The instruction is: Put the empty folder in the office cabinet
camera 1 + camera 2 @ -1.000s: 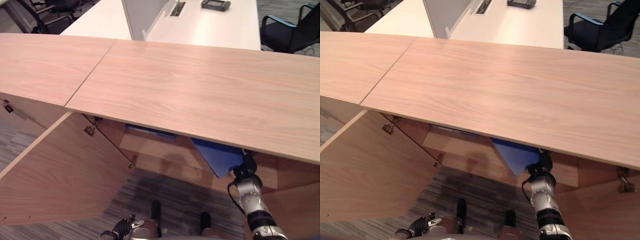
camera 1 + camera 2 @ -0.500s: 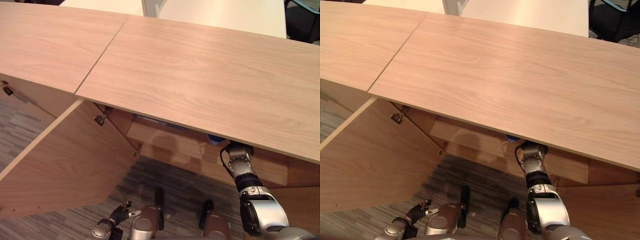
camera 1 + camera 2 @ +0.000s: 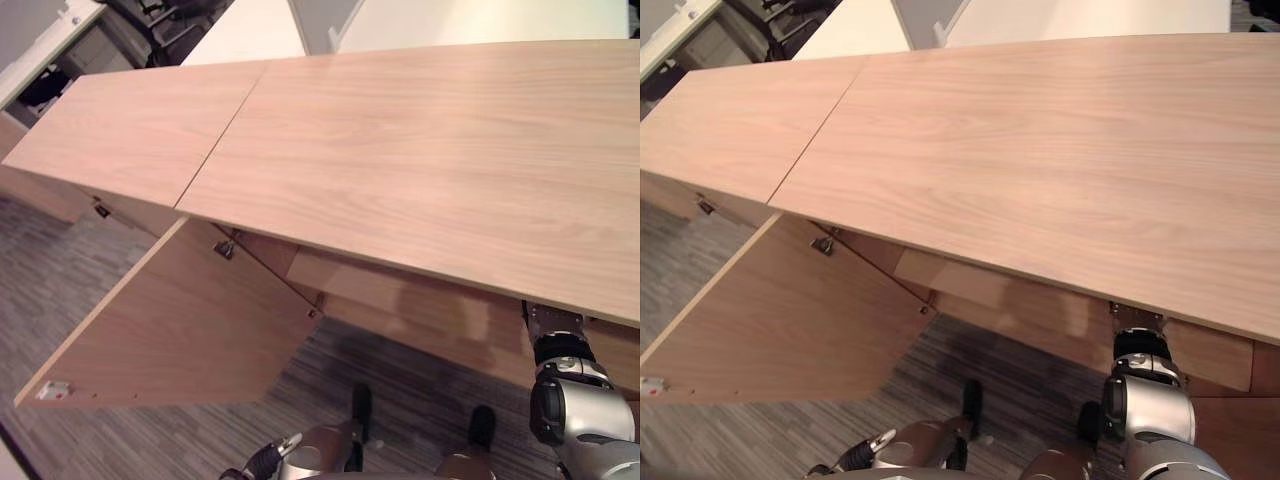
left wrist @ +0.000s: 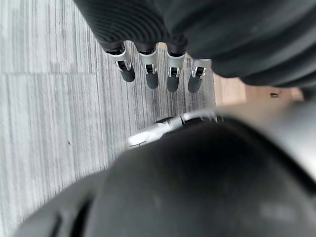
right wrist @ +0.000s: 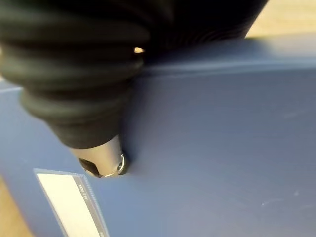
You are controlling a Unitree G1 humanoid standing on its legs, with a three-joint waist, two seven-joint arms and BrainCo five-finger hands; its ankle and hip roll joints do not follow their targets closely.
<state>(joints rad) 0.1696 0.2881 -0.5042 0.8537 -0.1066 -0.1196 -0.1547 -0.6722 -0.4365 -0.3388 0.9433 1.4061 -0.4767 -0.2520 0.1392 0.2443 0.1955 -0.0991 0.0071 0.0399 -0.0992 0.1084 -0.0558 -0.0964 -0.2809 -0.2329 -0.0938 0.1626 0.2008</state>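
While the right arm reaches in under the wooden top, the scene reads so:

Count: one blue folder (image 5: 217, 148), one office cabinet (image 3: 430, 190) with two open doors (image 3: 190, 320), two robot hands.

Cabinet: its long wooden top spans both eye views, with a seam dividing it into two panels; one door hangs swung out to the robot's left over the grey striped carpet (image 3: 60, 270).

Surroundings: a white table (image 3: 250, 30) stands behind the cabinet, at the far edge of the eye views.

Obstruction: the overhanging top covers the cabinet's inside from the head camera, so the folder and the right hand lie out of sight there; the arm disappears under the top's front edge on the robot's right.

Folder: in the right wrist view its blue cover sits right against the hand, with a clear label pocket (image 5: 69, 197) near one corner and pale wood showing past its edges.

Right hand (image 5: 101, 160): one silver digit presses against the folder's cover; whether the fingers are clamped on it or loose, I cannot tell.

Left hand (image 4: 153, 69): low over the carpet, well apart from the cabinet, fingers (image 4: 128, 74) relaxed side by side and holding nothing.
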